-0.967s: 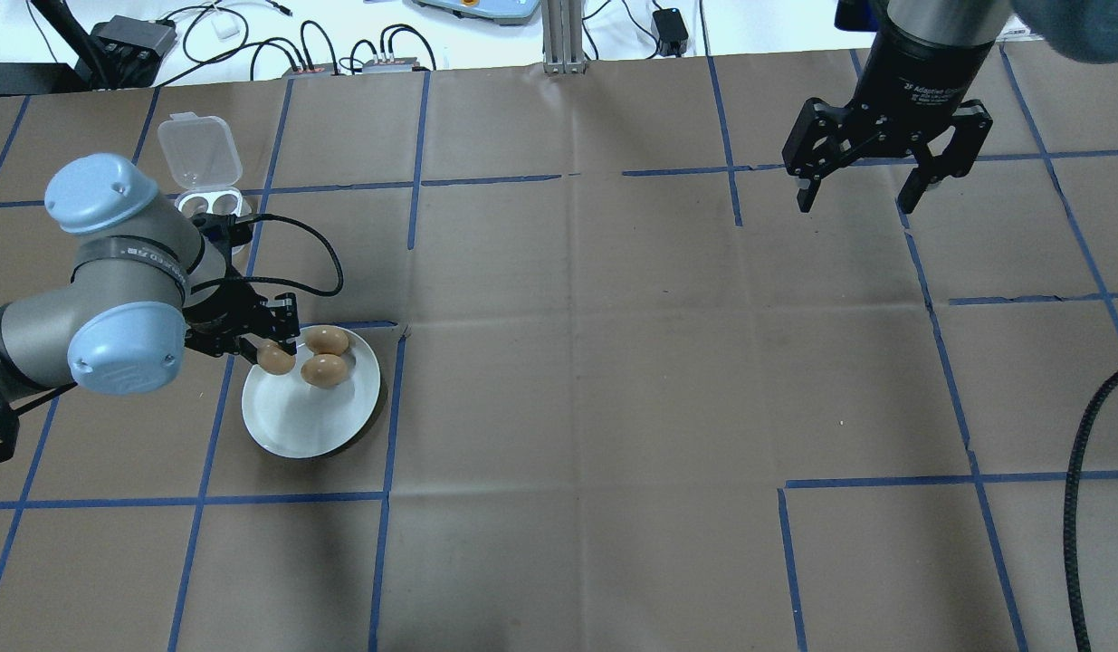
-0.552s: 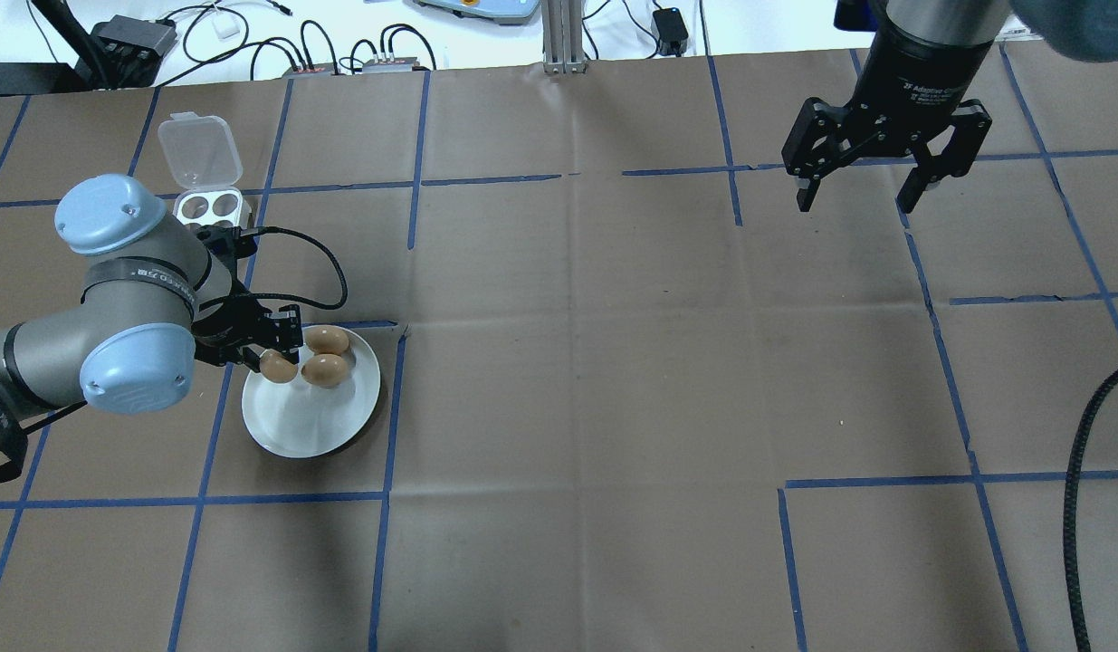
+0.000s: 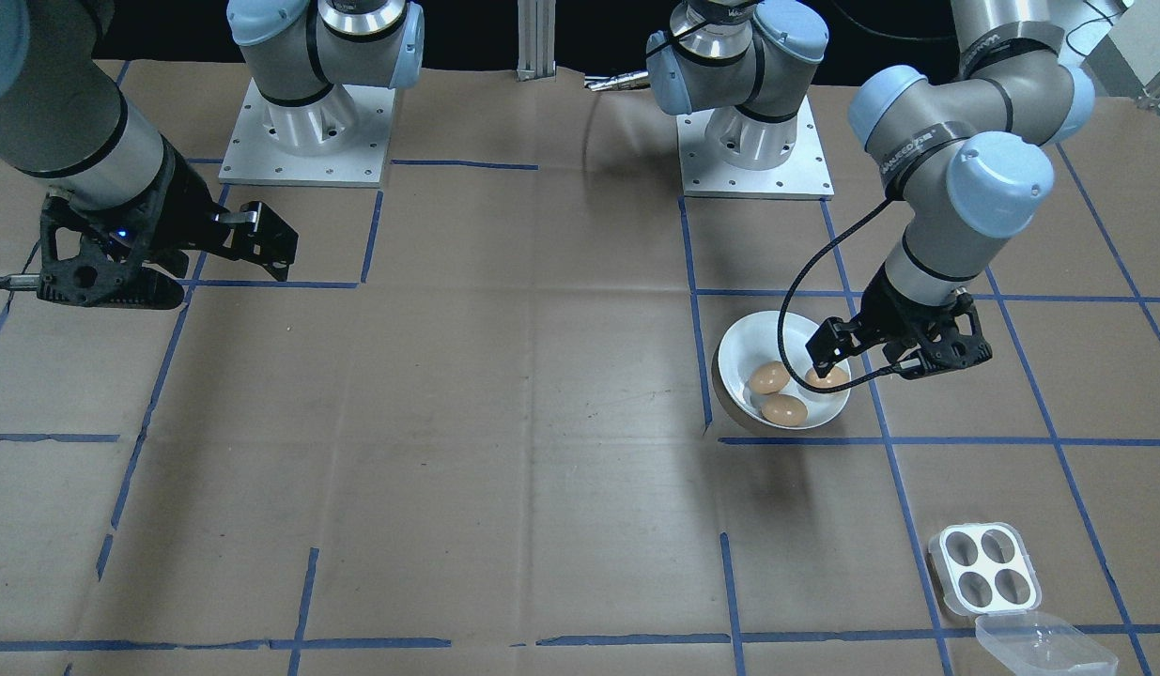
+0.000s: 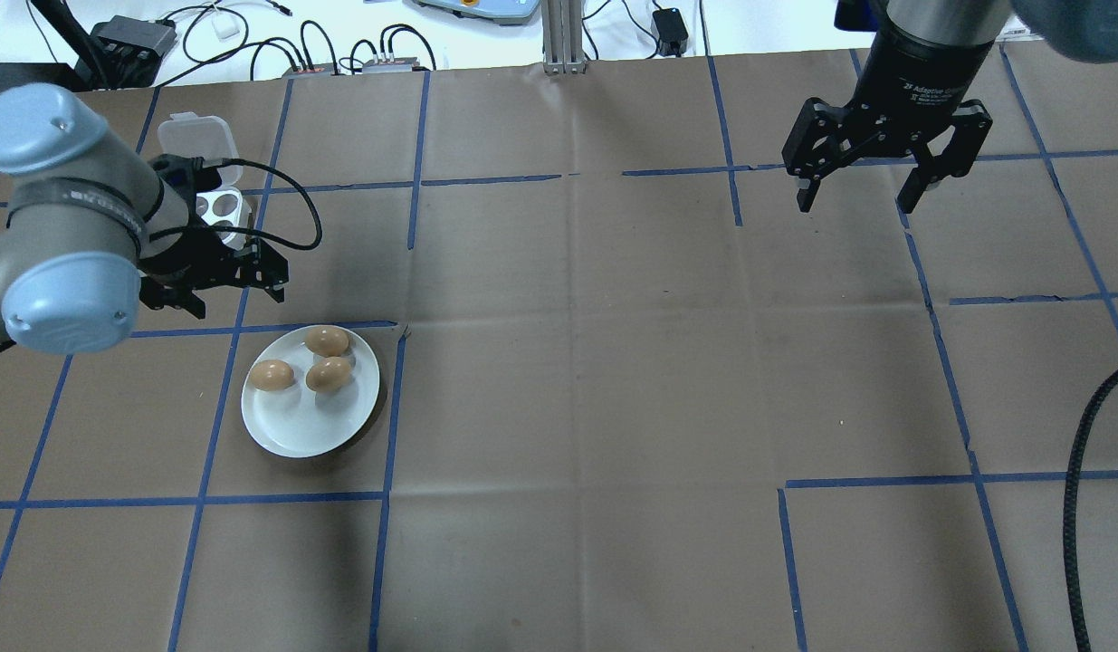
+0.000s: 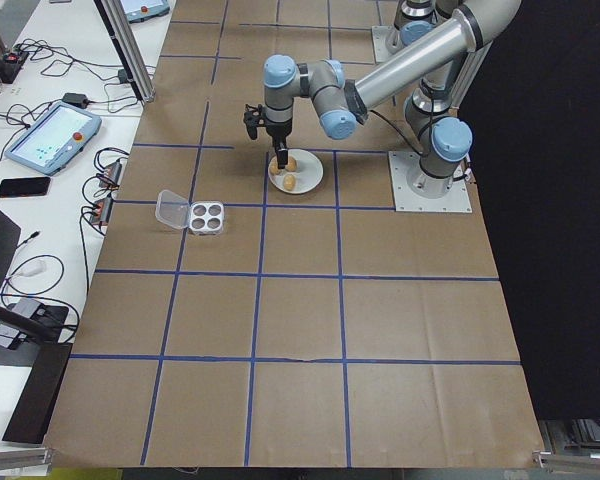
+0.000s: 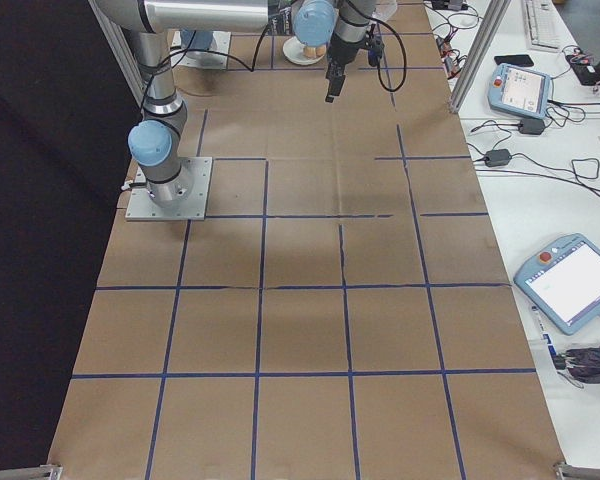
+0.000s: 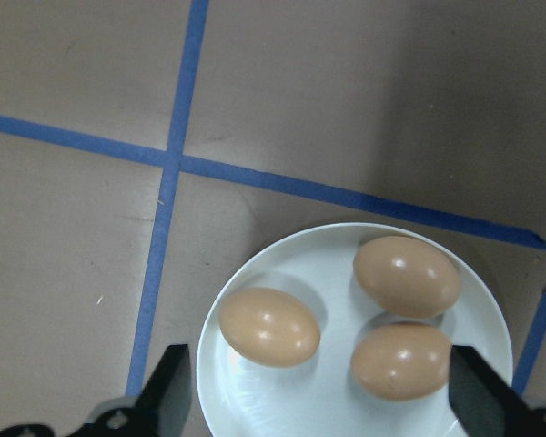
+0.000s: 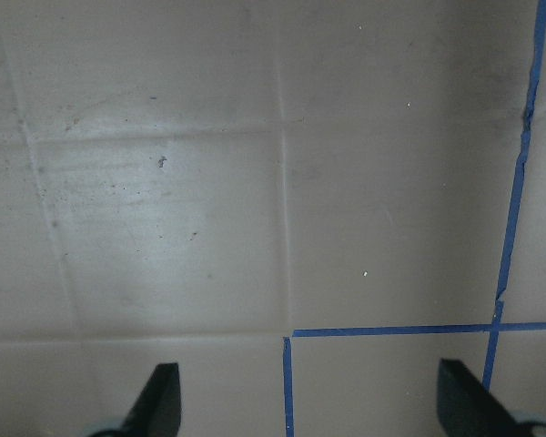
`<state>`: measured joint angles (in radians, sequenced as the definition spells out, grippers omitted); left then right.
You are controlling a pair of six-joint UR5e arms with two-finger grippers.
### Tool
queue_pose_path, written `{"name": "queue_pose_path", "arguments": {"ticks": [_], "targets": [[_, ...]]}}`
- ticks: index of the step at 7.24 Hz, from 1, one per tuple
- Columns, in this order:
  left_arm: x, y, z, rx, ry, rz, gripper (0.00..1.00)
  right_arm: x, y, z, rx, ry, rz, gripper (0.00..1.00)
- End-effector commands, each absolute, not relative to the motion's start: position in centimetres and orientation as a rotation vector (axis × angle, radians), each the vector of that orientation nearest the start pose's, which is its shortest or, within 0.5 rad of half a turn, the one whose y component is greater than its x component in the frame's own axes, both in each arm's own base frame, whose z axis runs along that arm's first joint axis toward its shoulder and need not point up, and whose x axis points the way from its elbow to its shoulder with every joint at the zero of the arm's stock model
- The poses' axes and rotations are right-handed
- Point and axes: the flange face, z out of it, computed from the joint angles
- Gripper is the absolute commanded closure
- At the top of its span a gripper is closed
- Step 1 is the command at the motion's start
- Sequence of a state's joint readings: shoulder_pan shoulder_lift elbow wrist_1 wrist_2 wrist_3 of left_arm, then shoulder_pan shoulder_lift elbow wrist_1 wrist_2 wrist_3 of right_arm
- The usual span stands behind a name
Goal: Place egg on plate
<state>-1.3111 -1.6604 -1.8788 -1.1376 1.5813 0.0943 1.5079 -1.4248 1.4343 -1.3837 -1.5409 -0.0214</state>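
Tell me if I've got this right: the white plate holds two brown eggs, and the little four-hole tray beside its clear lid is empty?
Not quite. The plate holds three brown eggs, not two; the overhead view and the left wrist view both show all three. The rest holds: the four-hole tray is empty and sits beside its clear lid, as the front-facing view shows.

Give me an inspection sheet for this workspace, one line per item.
Surface: table under brown paper with blue tape grid.
Job's things: three brown eggs lie on the white plate.
Clutter: four-hole egg tray, all holes empty, clear lid open beside it.
Grippers: left pincer open, empty, raised beside the plate; right pincer open, empty, over bare paper.
Cables: black cable looped at left wrist; another at the table's right edge.
Surroundings: wires and boxes behind the table.
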Motion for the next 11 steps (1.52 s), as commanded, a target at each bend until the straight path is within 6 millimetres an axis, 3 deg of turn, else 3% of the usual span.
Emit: {"name": "queue_pose_path", "arguments": {"ticks": [1,2,3,5,9,11], "targets": [[-2.6,-55.1,42.8,-0.128,3.122,-0.071,0.0,10.2,-54.0,46.2,0.068,3.089,0.302,0.0],[-3.5,-55.9,45.3,-0.101,3.128,-0.044,0.0,10.3,-54.0,46.2,0.069,3.087,0.302,0.0],[-5.5,-55.9,46.5,-0.082,3.134,-0.028,0.0,10.3,-54.0,46.2,0.069,3.087,0.302,0.0],[-10.6,-54.7,46.3,-0.169,3.122,-0.007,0.0,10.3,-54.0,46.2,0.069,3.087,0.302,0.0],[-13.9,-52.0,48.3,-0.152,3.132,-0.061,0.0,10.3,-54.0,46.2,0.069,3.087,0.302,0.0],[-14.1,-51.3,48.1,-0.097,3.137,-0.056,0.0,10.2,-54.0,46.2,0.068,3.089,0.302,0.0]]}}
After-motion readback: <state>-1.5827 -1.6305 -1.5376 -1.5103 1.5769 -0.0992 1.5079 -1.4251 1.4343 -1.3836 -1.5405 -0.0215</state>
